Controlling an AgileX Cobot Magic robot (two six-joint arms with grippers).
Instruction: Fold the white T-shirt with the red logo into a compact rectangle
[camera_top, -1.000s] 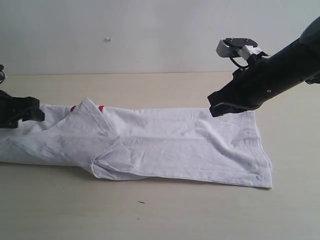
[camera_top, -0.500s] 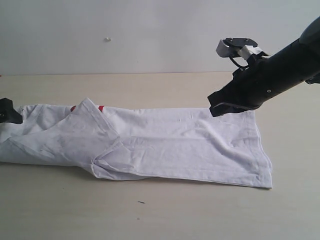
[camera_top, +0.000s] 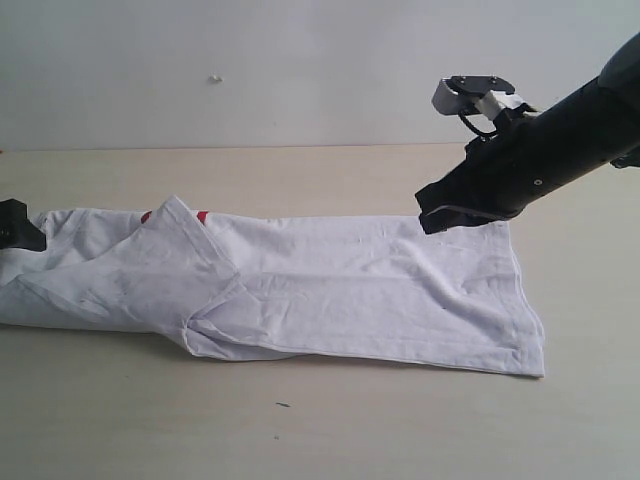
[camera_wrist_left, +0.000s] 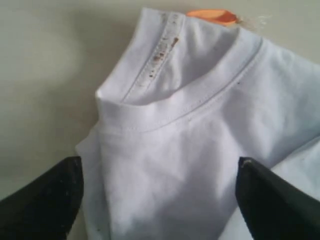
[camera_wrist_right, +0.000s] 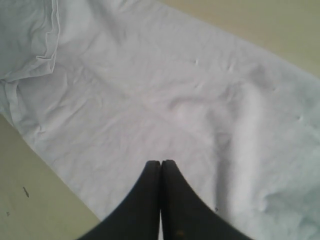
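Left gripper (camera_top: 14, 226) has drawn back toward the left edge of the scene since a second ago, still over the shirt's left end, so only its dark tip shows in the exterior view. The right arm and the shirt have not shifted.

Nearest lies a bare strip of pale wooden surface (camera_top: 320, 430) with a small dark speck (camera_top: 283, 404) on it. Beyond it the white T-shirt (camera_top: 330, 290) stretches left to right in a long wrinkled band, with the hem on the right, the neck on the left and a sleeve flap folded across left of centre. Only two small slivers of the red logo (camera_top: 202, 216) peek out along the far edge beside that flap; its lettering is hidden.

At the left end, the left wrist view shows the black fingers (camera_wrist_left: 50, 195) spread wide on either side of the ribbed collar (camera_wrist_left: 200, 100), gripping nothing. An orange tag (camera_wrist_left: 212, 16) sticks out at the neck, and any print on it is too blurred to read. Brownish specks (camera_wrist_left: 160, 52) dot the inner neck tape.

At the far right, the right gripper (camera_wrist_right: 161, 165) has its fingers pressed together over the cloth; it does not touch it. Behind everything stands a plain pale wall (camera_top: 300, 70) bearing one tiny mark (camera_top: 214, 77).
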